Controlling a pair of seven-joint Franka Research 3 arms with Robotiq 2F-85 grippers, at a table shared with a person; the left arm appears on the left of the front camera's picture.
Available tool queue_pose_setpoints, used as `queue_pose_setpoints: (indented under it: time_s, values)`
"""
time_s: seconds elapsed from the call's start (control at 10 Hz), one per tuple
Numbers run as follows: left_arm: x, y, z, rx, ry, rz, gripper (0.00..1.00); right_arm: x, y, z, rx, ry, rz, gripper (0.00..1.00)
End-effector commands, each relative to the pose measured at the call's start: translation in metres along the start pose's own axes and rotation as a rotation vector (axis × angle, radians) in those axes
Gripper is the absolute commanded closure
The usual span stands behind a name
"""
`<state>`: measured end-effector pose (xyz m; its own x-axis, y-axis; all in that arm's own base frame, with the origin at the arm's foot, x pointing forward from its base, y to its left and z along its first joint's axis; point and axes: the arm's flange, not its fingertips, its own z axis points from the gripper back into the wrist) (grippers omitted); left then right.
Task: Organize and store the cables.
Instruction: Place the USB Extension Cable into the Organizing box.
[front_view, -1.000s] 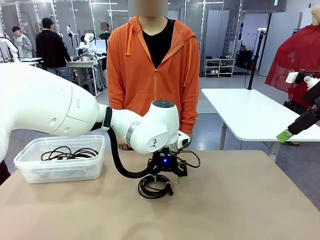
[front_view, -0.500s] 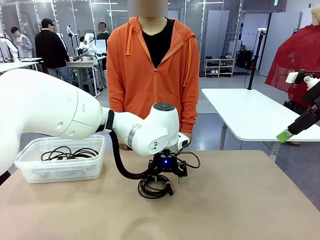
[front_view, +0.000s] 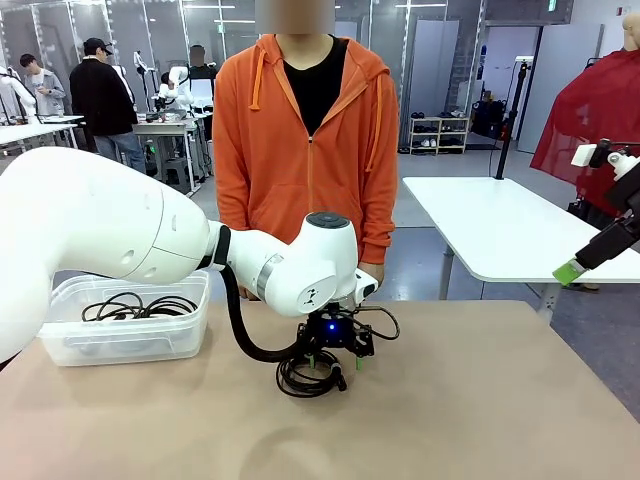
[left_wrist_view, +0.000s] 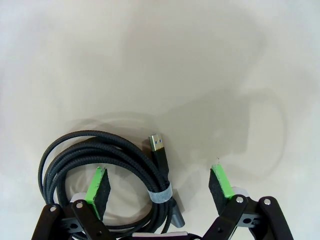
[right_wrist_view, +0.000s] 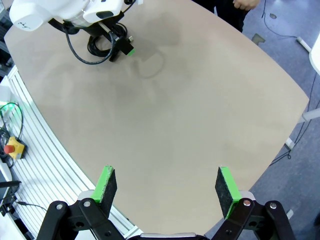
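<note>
Your left claw (left_wrist_view: 159, 186) stands low over the coiled cable (left_wrist_view: 107, 165) on the tabletop (front_view: 480, 400), fingers apart: one green pad (left_wrist_view: 98, 186) sits inside the coil's loop, the other beyond the USB plug (left_wrist_view: 157, 145), so part of the bundle lies between them without a visible clamp. That cable is braided, dark grey, wound in a loose oval and bound by a pale strap (left_wrist_view: 160, 194); its metal plug tip points away from the wrist. Around the coil the tan, matte tabletop is bare on every side you can see.

Left of the coil, near the tabletop's left edge, stands a clear plastic bin (front_view: 125, 335) with rounded corners, holding another thin black cable (front_view: 135, 305) in loose loops. Behind the coil, at the far edge, a person in an orange hoodie (front_view: 305, 140) stands close.

Your right claw (right_wrist_view: 162, 186) hangs high, well right of the coil, fingers wide apart and holding nothing, above the tabletop's curved edge.
</note>
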<state>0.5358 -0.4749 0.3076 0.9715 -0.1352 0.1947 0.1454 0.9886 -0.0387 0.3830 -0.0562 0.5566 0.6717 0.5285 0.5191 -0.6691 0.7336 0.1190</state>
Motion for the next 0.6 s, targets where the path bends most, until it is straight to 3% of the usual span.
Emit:
queue_pose_setpoints:
  time_s: [0.0, 0.1, 0.3, 0.4, 0.5]
  values:
    - [0.0053, -0.0031, 0.0016, 0.005, -0.010, 0.030, 0.11, -0.0003, -0.0012, 0.0012, -0.004, 0.009, 0.005, 0.00]
    - [0.0062, -0.0028, 0.0030, 0.011, -0.006, 0.033, 0.26, -0.0003, -0.0012, 0.0012, -0.004, 0.009, 0.005, 0.00]
    - [0.0069, -0.0037, 0.0036, 0.033, 0.010, 0.033, 0.84, -0.0003, -0.0012, 0.0012, -0.004, 0.009, 0.005, 0.00]
    - [0.0070, -0.0035, 0.0047, 0.030, 0.024, 0.039, 1.00, -0.0003, -0.0012, 0.0012, -0.004, 0.009, 0.005, 0.00]
    - [0.0066, -0.0029, 0.0061, 0.028, 0.030, 0.042, 1.00, -0.0003, -0.0012, 0.0012, -0.004, 0.009, 0.005, 0.00]
